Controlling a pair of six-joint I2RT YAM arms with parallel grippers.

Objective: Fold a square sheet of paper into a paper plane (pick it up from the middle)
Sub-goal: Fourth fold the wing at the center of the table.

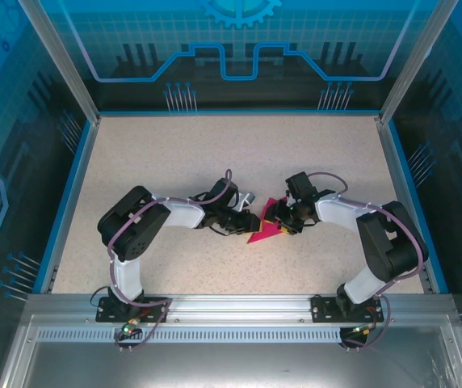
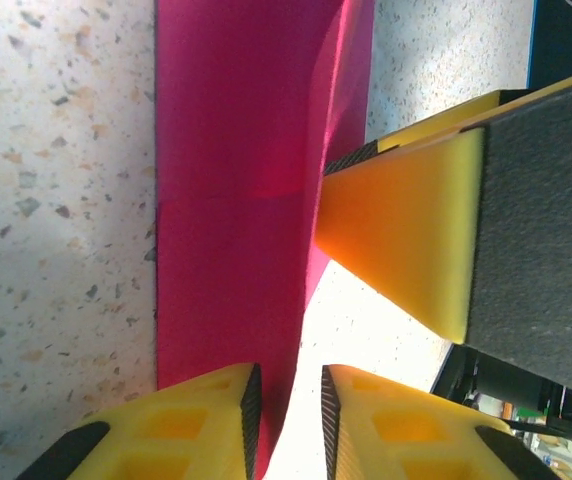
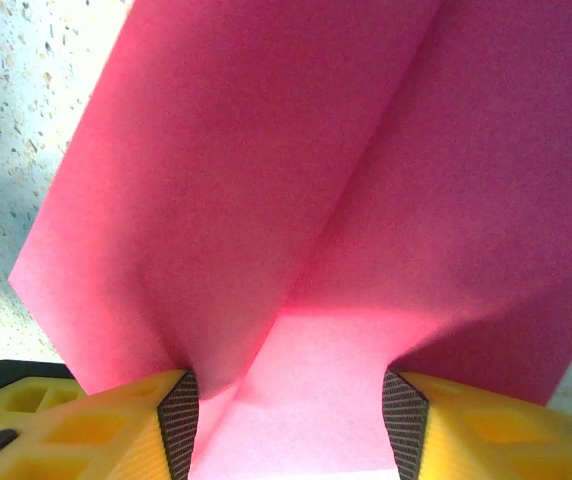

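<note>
The magenta sheet of paper (image 1: pixel 262 233), folded to a pointed outline like a paper plane, lies at the middle of the table between both grippers. My left gripper (image 1: pixel 247 222) reaches it from the left. In the left wrist view its jaws (image 2: pixel 291 420) stand a narrow gap apart, and the long edge of the paper (image 2: pixel 226 200) runs into that gap beside one pad. My right gripper (image 1: pixel 276 217) comes from the right. In the right wrist view its jaws (image 3: pixel 293 400) stand wide with the paper (image 3: pixel 266 180) lying below the gap, its raised flap touching only the left pad. One right finger (image 2: pixel 406 240) meets the paper's raised fold.
The speckled tabletop (image 1: pixel 174 162) is bordered by a blue rim (image 1: pixel 73 186) and clear enclosure walls. An aluminium rail (image 1: pixel 239 303) with both arm bases runs along the near edge. The two wrists are close together over the paper.
</note>
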